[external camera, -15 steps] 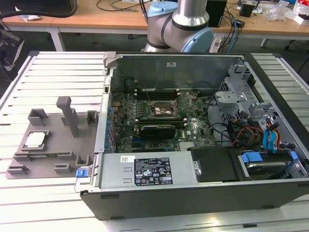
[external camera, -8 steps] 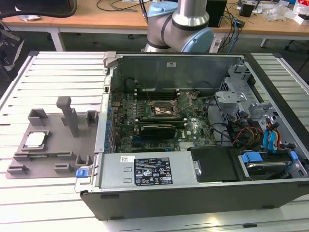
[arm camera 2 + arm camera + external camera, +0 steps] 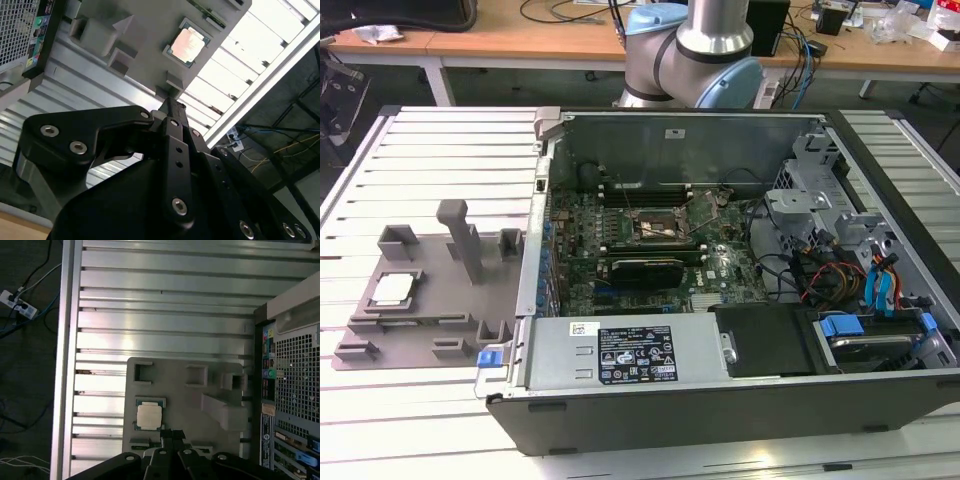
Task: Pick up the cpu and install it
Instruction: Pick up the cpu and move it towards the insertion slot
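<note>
Gripper [image 3: 172, 436] closed tight and empty, poised above the grey tray [image 3: 170, 385], near the cpu [image 3: 149, 416] lying flat in its recess.

Silvery cpu [image 3: 392, 290]; grey tray [image 3: 440, 296]; black tool [image 3: 170, 104]; green motherboard [image 3: 722, 266].

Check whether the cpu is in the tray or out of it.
In: the cpu lies flat in a recess of the grey tray, metal top up; the gripper holds nothing.

A robotics lab: arm [image 3: 715, 30] top centre, open PC [image 3: 640, 350] on a slatted table [image 3: 430, 150], cluttered desks [image 3: 520, 40] along the top.
</note>
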